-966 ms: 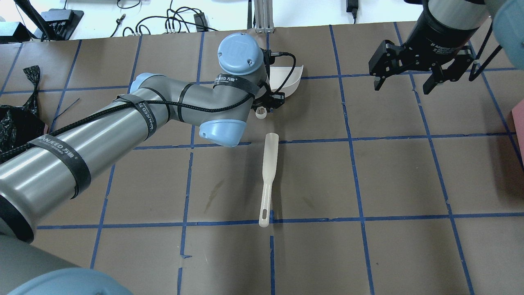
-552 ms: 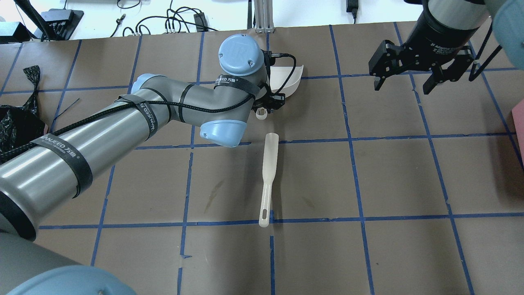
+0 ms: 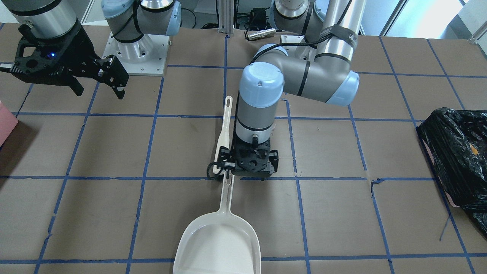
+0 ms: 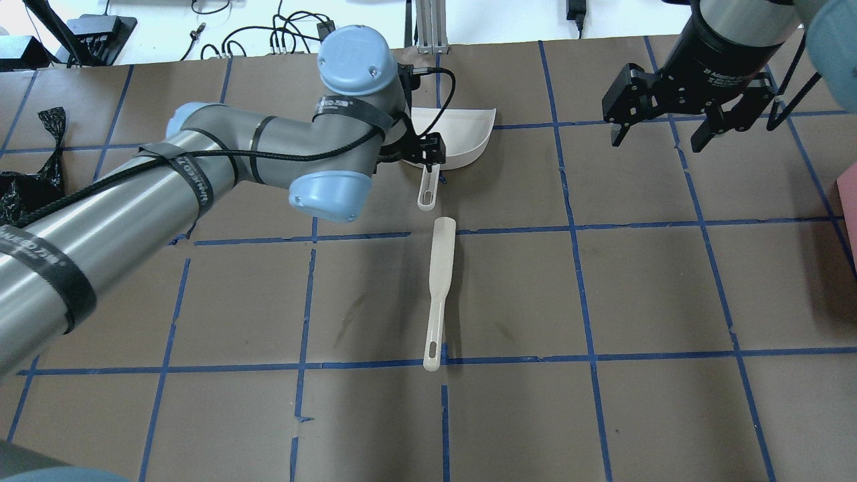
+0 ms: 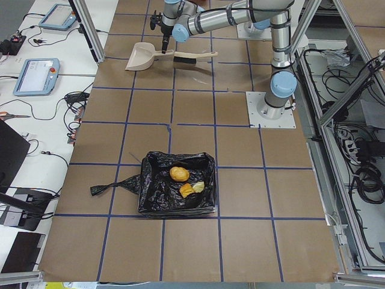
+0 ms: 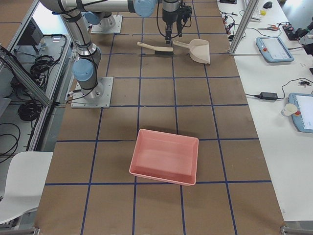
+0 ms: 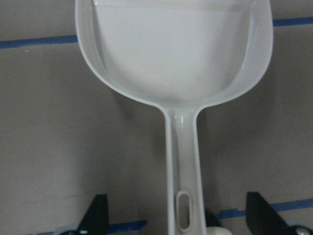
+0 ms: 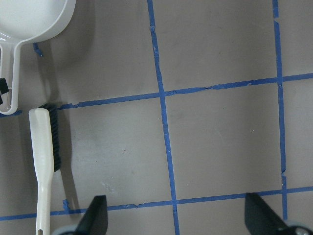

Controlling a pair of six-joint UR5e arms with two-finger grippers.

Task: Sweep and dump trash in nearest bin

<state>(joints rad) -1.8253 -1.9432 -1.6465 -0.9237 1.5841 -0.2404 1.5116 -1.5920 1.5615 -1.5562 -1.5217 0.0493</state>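
The trash lies inside the bin [image 5: 177,183], a black-bag-lined receptacle: a brown lump [image 5: 178,174] and pale yellow chunks [image 5: 191,189]. The bin also shows at the right edge of the front view [image 3: 456,152]. A white dustpan [image 4: 455,137] lies empty on the table, also seen in the left wrist view [image 7: 171,54]. My left gripper [image 7: 180,215] is open, its fingers [image 7: 100,215] on either side of the dustpan's handle, apart from it. A white brush [image 4: 438,288] lies just in front of the handle. My right gripper [image 4: 669,127] is open and empty, raised at the far right.
A plain pink tray [image 6: 165,156] stands on the right end of the table, far from the arms. The brush [image 8: 44,161] and part of the dustpan [image 8: 34,19] show in the right wrist view. Blue tape lines grid the brown table.
My left arm has swung left and a little farther back, uncovering more of the dustpan and its handle. The dustpan's handle has come down toward the table; the brush and the right arm have not moved.
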